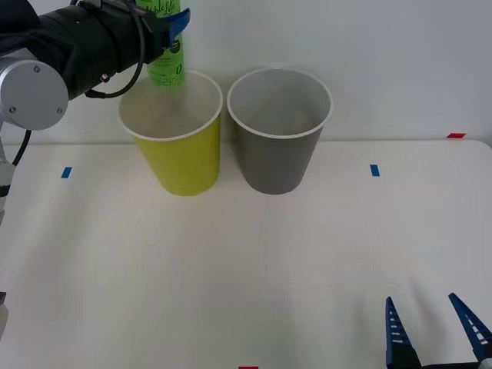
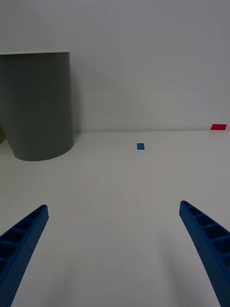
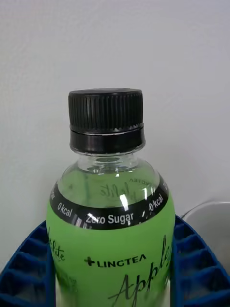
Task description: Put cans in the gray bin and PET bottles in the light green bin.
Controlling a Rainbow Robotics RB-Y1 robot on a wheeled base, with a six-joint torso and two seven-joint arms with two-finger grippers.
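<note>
My left gripper [image 1: 171, 23] is opening around the PET bottle [image 1: 167, 58], which is upright above the back rim of the light green bin [image 1: 181, 154]. Up close in the left wrist view, the PET bottle [image 3: 112, 225] shows its black cap, green label and green contents between my blue fingers [image 3: 26, 268]. The gray bin [image 1: 278, 150] stands just right of the green one, and its side shows as the gray bin [image 2: 40, 105] in the right wrist view. My right gripper [image 1: 438, 330] rests open near the table's front right edge, holding nothing.
Both bins stand at the back of the white table [image 1: 246, 261], close to the wall. Small blue tape marks [image 1: 374, 170] and a red mark [image 1: 456, 135] lie on the tabletop.
</note>
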